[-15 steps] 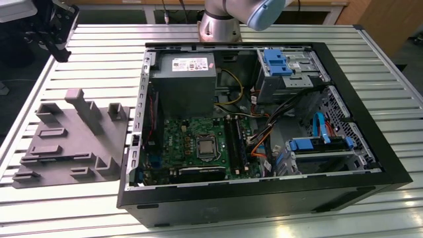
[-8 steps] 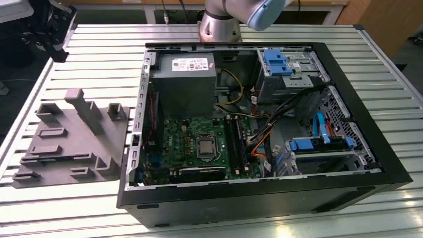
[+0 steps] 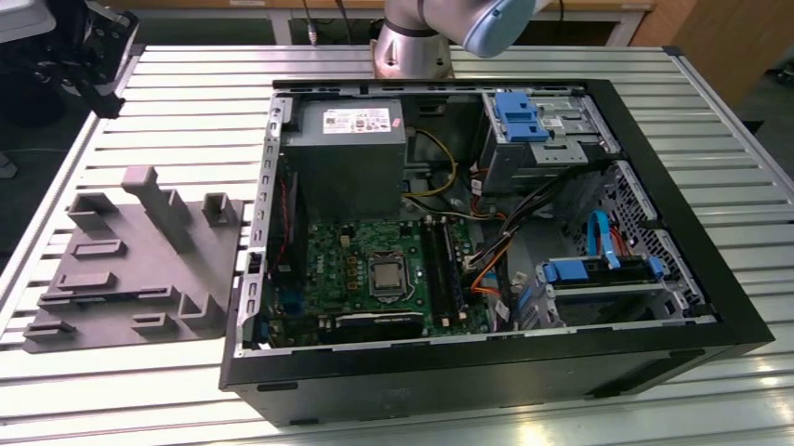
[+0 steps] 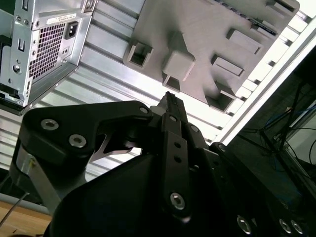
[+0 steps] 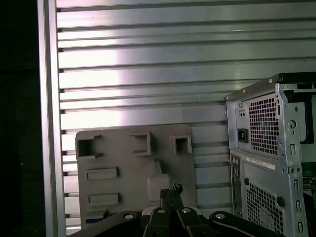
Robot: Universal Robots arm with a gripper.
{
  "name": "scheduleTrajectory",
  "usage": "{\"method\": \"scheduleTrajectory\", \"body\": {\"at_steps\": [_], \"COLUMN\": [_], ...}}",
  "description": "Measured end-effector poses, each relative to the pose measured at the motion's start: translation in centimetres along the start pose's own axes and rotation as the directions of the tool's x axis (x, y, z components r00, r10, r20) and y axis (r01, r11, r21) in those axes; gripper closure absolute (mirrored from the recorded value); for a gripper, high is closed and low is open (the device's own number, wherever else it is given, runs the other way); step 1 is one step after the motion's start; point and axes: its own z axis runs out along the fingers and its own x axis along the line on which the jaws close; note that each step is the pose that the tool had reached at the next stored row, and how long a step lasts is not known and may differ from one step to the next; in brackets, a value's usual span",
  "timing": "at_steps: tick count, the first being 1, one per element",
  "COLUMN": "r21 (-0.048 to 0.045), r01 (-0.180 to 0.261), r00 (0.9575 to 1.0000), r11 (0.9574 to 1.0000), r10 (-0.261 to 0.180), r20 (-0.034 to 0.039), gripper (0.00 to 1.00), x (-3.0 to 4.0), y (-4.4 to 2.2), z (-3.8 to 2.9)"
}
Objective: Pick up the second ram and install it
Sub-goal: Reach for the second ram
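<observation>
Beneath the claw point(image 4: 170, 98) point(image 5: 170, 190) lies the grey tray point(image 4: 197, 29). The claw is clenched with nothing between its fingers. Off to the claw's side, away from the computer case point(image 4: 44, 44), a thin dark strip in a tray slot seems to be the second ram point(image 4: 259, 24), though I cannot be sure.

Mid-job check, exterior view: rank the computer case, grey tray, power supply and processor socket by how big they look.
Largest to smallest:
1. computer case
2. grey tray
3. power supply
4. processor socket
None look alike enough to tie.
</observation>
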Motion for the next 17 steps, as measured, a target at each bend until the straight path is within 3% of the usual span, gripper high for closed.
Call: {"method": "scheduleTrajectory", "body": {"at_steps": [17], "r21": [0.0000], "r01": [0.000], "r00": [1.0000], "r11": [1.0000], "r10": [0.000], "r20": [0.0000], "gripper": [0.89], "x": [0.84], "y": [-0.21], "z": [0.09]}}
